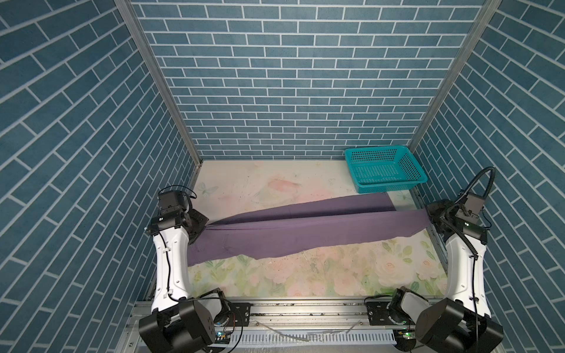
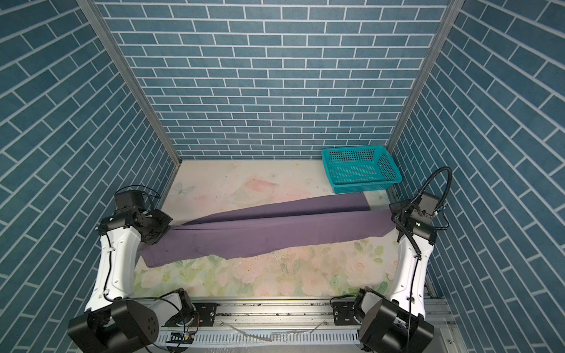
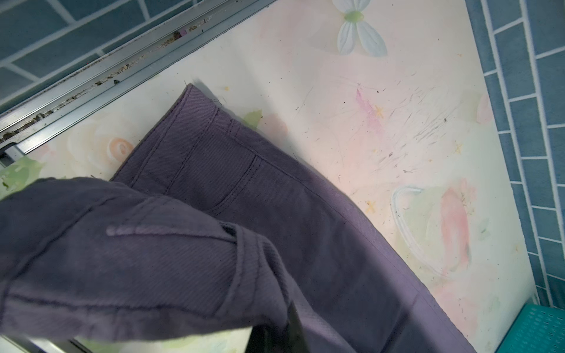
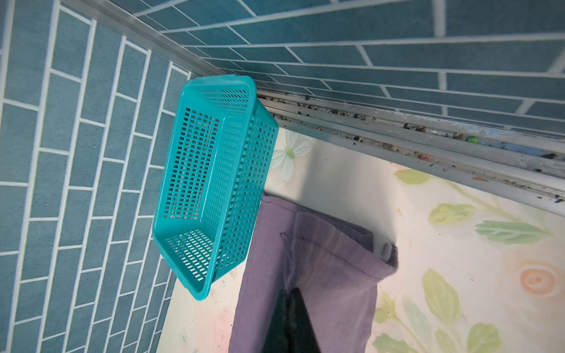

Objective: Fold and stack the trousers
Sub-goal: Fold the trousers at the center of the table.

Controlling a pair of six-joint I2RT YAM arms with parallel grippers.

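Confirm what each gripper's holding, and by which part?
Both hold the trousers: left gripper shut on the waistband end, right gripper shut on one leg's hem.

Both top views look steeply down from high over the front edge toward the back wall [image 1: 290, 76], covering the whole bench [image 1: 275, 183]. The wrist cameras sit close. The left looks over the trousers [image 3: 214, 171] at the waistband, the right over the hems and basket [image 4: 241, 183]. Both top views show these too.

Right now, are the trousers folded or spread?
Spread: the trousers stretch full length between left claw and right claw, legs side by side, no crosswise fold.
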